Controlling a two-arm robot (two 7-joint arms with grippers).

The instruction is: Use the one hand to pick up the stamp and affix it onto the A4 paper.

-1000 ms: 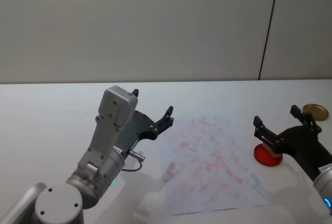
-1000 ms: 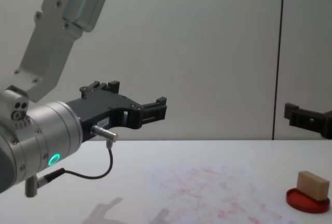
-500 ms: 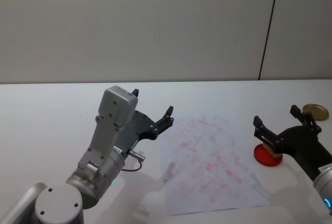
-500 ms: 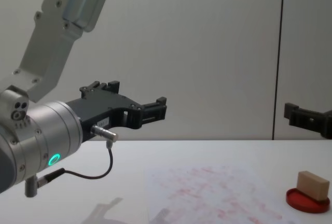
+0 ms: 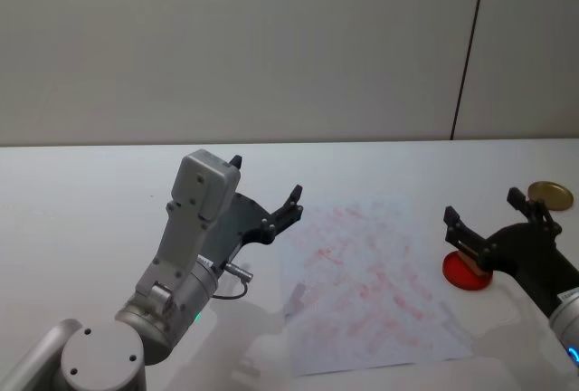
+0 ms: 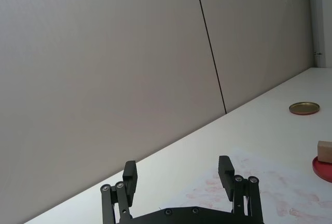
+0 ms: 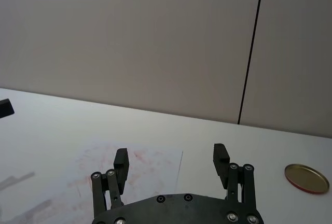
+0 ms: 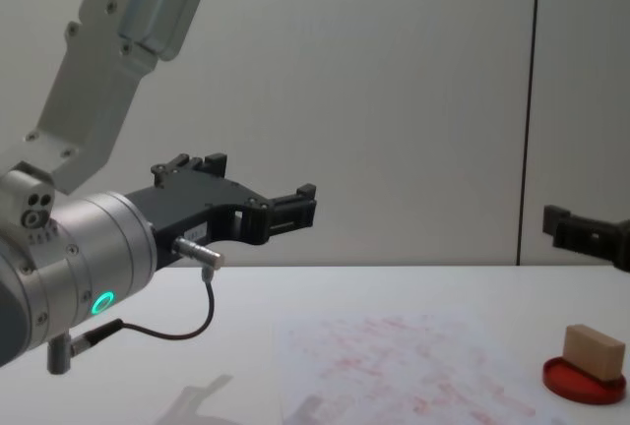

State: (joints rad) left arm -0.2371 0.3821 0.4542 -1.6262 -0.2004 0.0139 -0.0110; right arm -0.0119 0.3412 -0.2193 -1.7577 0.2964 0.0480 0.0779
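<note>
stamp [image 8: 594,349] on ink pad [image 8: 587,387] | right pincer [image 5: 482,207] spread above | lid [image 5: 550,194] nearby

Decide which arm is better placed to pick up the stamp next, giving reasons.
Right. The right gripper hovers open above the stamp on the red pad; the left gripper hangs open across the paper from it.

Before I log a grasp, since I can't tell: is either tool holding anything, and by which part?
Nothing is held. The left tool and right tool are open and empty; the wooden stamp sits untouched on the red ink pad.
</note>
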